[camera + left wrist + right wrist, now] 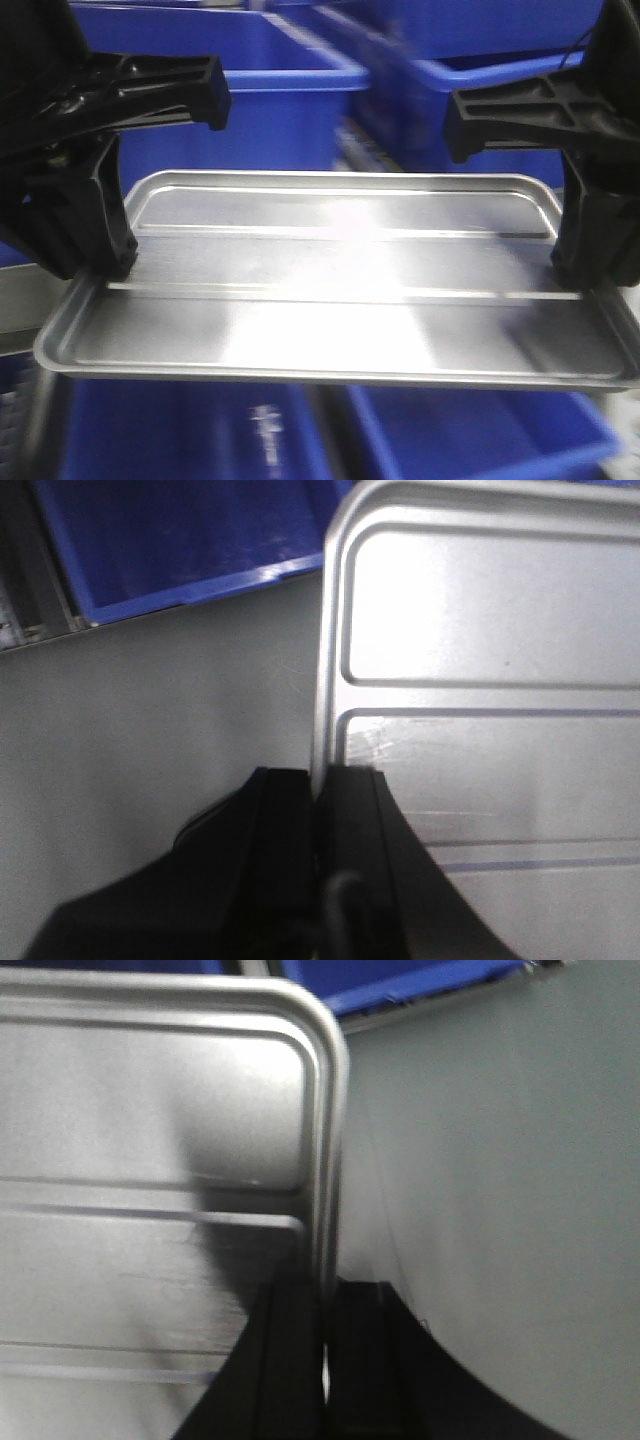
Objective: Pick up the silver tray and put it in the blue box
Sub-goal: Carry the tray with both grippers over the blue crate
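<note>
Silver metal rectangular tray (340, 300) hangs level between my arms, seemingly lifted off the grey tabletop (150, 730). The left gripper (105, 270) has its jaws clamped on the left rim, the right gripper (585, 275) on the right rim. I judge this the carry step. Next I must move both arms together and lower it level into the deep blue plastic box (290, 80).

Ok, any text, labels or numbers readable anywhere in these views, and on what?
Nothing legible in any view.
Whitish print on the front wall of the blue plastic crate at lower left: too blurred to read.
The shiny silver metal tray: no markings visible.
</note>
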`<action>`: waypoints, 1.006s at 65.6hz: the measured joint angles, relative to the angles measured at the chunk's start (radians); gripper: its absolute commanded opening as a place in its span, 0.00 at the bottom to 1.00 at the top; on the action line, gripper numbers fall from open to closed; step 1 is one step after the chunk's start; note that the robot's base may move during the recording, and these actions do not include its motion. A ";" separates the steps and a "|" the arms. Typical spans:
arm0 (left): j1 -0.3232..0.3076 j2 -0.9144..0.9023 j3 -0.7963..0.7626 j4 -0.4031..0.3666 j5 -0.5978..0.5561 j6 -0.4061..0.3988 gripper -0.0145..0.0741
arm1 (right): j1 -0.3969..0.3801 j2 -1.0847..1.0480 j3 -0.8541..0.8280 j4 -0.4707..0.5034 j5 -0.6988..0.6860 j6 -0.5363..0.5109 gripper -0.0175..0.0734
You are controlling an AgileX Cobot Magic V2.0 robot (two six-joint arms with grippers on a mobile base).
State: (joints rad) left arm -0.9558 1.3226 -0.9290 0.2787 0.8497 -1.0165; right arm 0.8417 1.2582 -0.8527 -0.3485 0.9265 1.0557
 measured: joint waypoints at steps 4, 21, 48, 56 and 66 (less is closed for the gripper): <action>0.000 0.000 0.000 -0.002 0.000 0.000 0.05 | 0.000 0.000 0.000 0.001 0.000 0.000 0.26; 0.000 0.000 0.000 -0.002 0.000 0.002 0.05 | 0.000 0.000 0.000 0.002 0.000 0.000 0.26; 0.000 0.000 0.000 -0.002 0.000 0.002 0.05 | 0.000 0.000 0.000 0.004 0.001 0.002 0.26; 0.000 0.000 0.000 -0.002 0.000 0.002 0.05 | 0.000 0.000 0.000 0.004 0.002 0.002 0.26; 0.000 0.000 0.000 -0.002 0.000 0.002 0.05 | 0.000 0.000 0.000 0.004 0.003 0.002 0.26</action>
State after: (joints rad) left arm -0.9558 1.3226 -0.9290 0.2764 0.8497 -1.0147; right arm 0.8417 1.2582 -0.8527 -0.3448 0.9294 1.0579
